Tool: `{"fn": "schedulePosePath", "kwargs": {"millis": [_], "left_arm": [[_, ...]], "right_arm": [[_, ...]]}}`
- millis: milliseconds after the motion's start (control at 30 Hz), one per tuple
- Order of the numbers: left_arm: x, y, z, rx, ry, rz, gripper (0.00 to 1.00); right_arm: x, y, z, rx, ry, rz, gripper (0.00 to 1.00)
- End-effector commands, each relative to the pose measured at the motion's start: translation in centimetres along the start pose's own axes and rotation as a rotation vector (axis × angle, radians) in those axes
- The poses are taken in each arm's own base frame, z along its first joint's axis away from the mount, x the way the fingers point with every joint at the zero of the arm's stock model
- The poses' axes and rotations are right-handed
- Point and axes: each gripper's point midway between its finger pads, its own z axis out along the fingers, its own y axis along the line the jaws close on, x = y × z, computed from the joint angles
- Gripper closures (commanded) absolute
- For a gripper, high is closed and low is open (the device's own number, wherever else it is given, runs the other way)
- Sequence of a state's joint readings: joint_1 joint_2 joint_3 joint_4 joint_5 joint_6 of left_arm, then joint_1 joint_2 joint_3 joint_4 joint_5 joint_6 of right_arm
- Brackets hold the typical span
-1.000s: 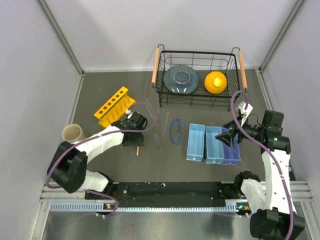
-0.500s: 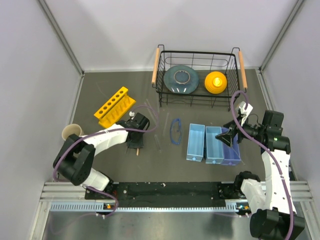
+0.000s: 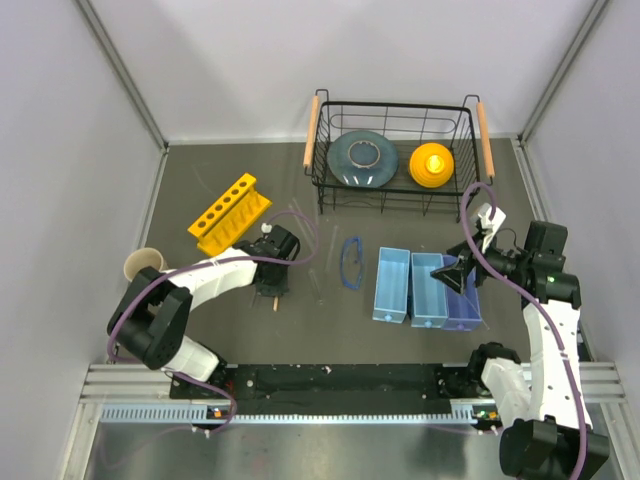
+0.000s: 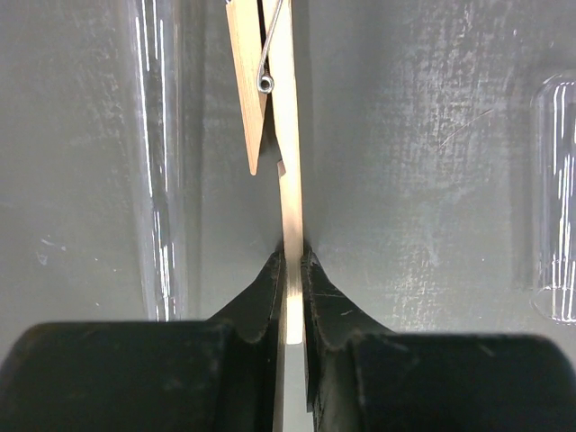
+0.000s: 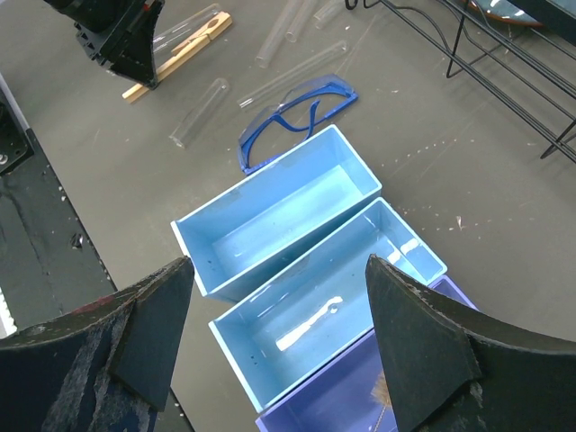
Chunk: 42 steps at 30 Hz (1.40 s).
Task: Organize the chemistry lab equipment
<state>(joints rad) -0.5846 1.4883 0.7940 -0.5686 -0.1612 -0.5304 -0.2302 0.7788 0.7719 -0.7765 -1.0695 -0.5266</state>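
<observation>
The wooden test-tube clamp (image 4: 290, 202) is a slim tan strip with a shorter wedge-shaped leaf and a wire spring. We see it flat on the tabletop's left half, toward the near edge, between two clear glass tubes (image 4: 157, 153). The left gripper (image 4: 290, 261) is clenched on its thin end. The right gripper (image 5: 279, 270) hangs released over the blue bins (image 5: 279, 216).

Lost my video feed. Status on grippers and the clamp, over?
Left gripper shut on wooden clamp, handle end. Right gripper open above blue bins. Glass tubes lie either side of clamp, close.
</observation>
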Motion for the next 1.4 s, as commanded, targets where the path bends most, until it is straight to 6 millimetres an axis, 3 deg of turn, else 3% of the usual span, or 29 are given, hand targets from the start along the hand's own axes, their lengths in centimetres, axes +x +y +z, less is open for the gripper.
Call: {"fn": "schedulePosePath", "kwargs": {"millis": [0,467,633,1000,1133,1167,1233,1267,1333,1367], "left_arm": [[-0.4,-0.4,0.0,0.027,-0.014,0.014,1.0],[-2.3,-1.7,-4.2,0.162,-0.15,0.01,1.0],[-2.6,-3.2,-6.1,0.288,-0.205,0.029,1.0],[-3.0,-8.9,-13.6,0.759,-0.472,0.097,1.0],[-2.3,-11.6,-16.6,0.923,-0.547,0.137,1.0],[-2.9,-12.5,-17.8,0.964,-0.599,0.134,1.0],[-2.2,-14.2,-18.5,1.005,-0.599,0.164,1.0],[-2.6,-15.1,-19.6,1.036,-0.633,0.169,1.0],[-2.2,-16.7,-19.6,1.044,-0.621,0.186,1.0],[-2.7,-17.6,-20.8,1.072,-0.648,0.184,1.0]], "right_arm": [[-0.7,-0.1,-0.1,0.005,-0.028,-0.041,0.22],[-0.7,-0.1,-0.1,0.003,-0.027,-0.039,0.22],[-0.8,0.0,-0.1,-0.006,-0.033,-0.04,0.22],[-0.8,0.9,0.0,-0.052,-0.055,-0.037,0.2],[-0.8,1.9,0.3,-0.119,-0.08,-0.021,0.16],[-0.9,2.1,0.3,-0.131,-0.087,-0.017,0.15],[-0.8,2.5,0.3,-0.16,-0.098,0.0,0.13],[-0.8,2.8,0.4,-0.173,-0.102,0.008,0.11],[-1.0,3.3,0.3,-0.201,-0.113,0.043,0.11],[-1.0,3.6,0.4,-0.216,-0.11,0.063,0.1]]}}
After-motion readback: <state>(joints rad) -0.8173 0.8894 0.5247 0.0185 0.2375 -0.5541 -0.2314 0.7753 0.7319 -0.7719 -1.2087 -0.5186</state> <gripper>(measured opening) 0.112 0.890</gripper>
